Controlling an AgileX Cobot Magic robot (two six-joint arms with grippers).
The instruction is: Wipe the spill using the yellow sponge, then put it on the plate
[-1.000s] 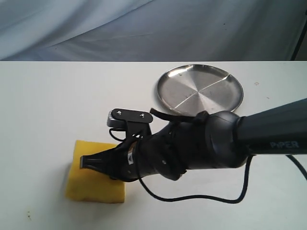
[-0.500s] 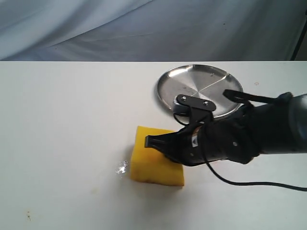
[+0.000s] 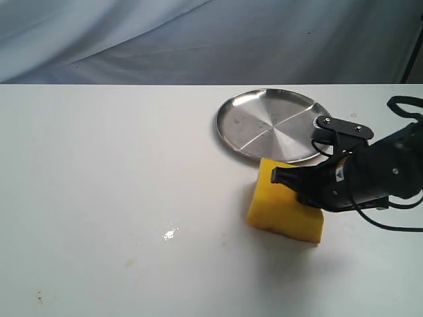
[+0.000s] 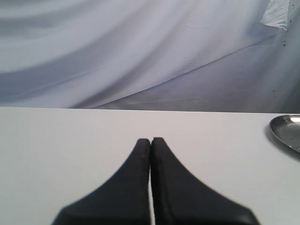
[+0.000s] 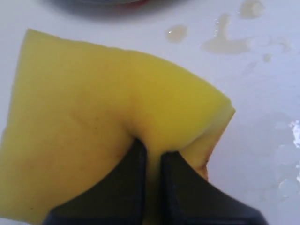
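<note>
Clearly the right gripper (image 3: 280,177) is doing the work: its fingers are pinched into the top face of the yellow sponge (image 3: 285,210), and the right wrist view shows the foam puckering into a fold where they bite. That deep pinch makes sense, since soft foam would slip from a lighter hold. The sponge sits on the right of the counter (image 3: 99,165), just near of the plate (image 3: 275,124), with its far edge close to the plate's near rim. It is tilted, with the far side higher, which suits a lift over that raised rim. Whether its low edge touches the counter cannot be told.

Some of the spill (image 5: 227,44) remains as pale tan drops just beside the sponge, and a small wet glint (image 3: 170,233) shows well to the left. The wiping therefore looks mostly done, not perfect.

The left gripper (image 4: 150,140) is pressed together on nothing, parked well above bare counter with only the plate's edge in its sight, probably to keep it out of the way.
</note>
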